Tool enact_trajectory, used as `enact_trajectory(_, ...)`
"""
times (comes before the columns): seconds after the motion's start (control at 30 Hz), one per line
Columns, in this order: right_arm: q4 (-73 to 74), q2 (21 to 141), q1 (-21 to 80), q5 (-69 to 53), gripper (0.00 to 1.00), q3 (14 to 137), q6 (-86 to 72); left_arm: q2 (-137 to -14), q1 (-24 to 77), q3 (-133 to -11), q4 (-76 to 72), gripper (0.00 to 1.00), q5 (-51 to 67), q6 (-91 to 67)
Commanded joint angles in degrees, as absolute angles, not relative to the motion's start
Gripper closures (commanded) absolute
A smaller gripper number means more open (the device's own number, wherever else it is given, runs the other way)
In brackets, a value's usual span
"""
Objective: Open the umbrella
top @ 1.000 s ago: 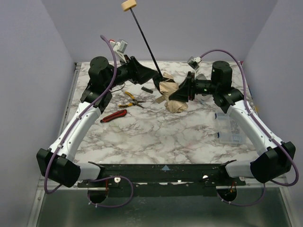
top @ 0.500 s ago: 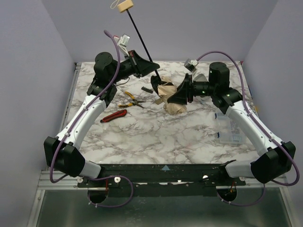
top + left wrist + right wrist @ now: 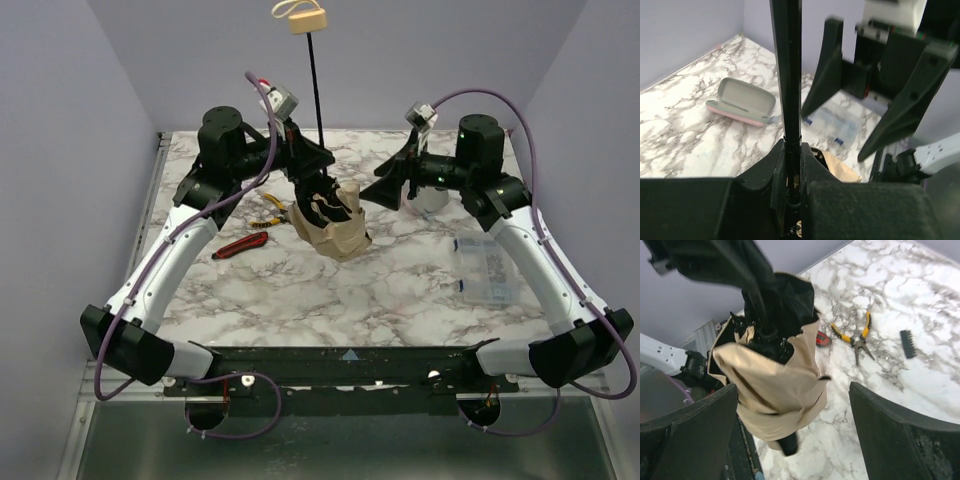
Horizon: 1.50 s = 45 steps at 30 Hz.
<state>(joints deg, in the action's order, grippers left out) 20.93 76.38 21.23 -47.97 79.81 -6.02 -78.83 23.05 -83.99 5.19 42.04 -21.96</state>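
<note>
The left gripper (image 3: 791, 167) is squeezing tight on the thin black shaft of the umbrella (image 3: 335, 228) and holding it straight up. The small beige knob (image 3: 308, 22) is sticking up high above both arms. The peach cloth is hanging in a loose bunch just under the gripper, over the marble table (image 3: 400, 290). The right gripper (image 3: 380, 190) is waiting with its fingers wide apart, near the cloth but not touching it. Yellow pliers (image 3: 855, 334) and a red-handled tool (image 3: 240, 245) are lying on the table nearby.
</note>
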Motion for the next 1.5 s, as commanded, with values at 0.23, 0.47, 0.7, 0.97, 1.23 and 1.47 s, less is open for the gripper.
enact_trajectory(0.23,25.05,76.32,20.83,-53.12,0.06,84.09,3.43,-75.37,30.76,-88.26,13.46,1.00,44.43,2.71)
enact_trajectory(0.47,19.04,75.95,21.14,-55.68,0.12,81.76,1.16,-76.72,30.85,-90.03,10.88,1.00,47.34,-2.50)
enact_trajectory(0.7,11.62,76.51,23.78,-55.81,0.28,80.43,-3.16,-78.41,30.82,-91.13,7.08,1.00,48.33,-8.87)
enact_trajectory(0.97,5.33,76.68,28.26,-52.68,0.42,78.76,-5.47,-79.45,30.85,-91.59,4.22,1.00,49.43,-14.12)
enact_trajectory(1.23,4.26,77.14,30.13,-49.80,0.81,76.84,-5.24,-79.07,30.85,-91.55,2.83,1.00,50.05,-16.62)
enact_trajectory(1.47,4.81,75.61,30.12,-48.94,1.00,73.87,-6.14,-78.36,28.21,-93.31,4.02,0.70,48.77,-17.66)
